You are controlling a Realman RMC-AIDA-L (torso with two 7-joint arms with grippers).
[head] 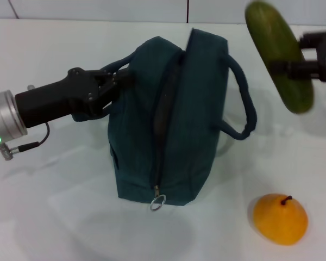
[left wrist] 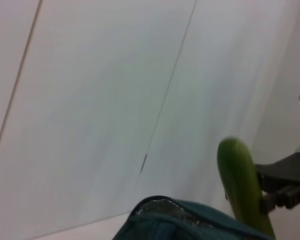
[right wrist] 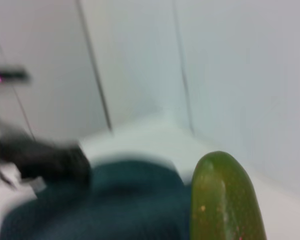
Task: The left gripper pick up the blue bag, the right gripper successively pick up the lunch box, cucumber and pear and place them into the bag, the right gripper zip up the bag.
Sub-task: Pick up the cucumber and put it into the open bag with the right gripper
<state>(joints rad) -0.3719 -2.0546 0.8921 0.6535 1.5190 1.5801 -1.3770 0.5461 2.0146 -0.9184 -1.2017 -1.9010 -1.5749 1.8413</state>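
Above the far right of the surface: your right hand [head: 293, 68] grips the cucumber [head: 279, 56] mid-length, in the air right of the bag.
Left side: your left hand [head: 117, 81] is clamped on the side fabric of the blue bag [head: 168, 119], holding it up.
Pear [head: 280, 218]: near right, waiting on the surface.
Risk: the zipper opening looks narrow; bring the long cucumber in crosswise and it may catch the rim.
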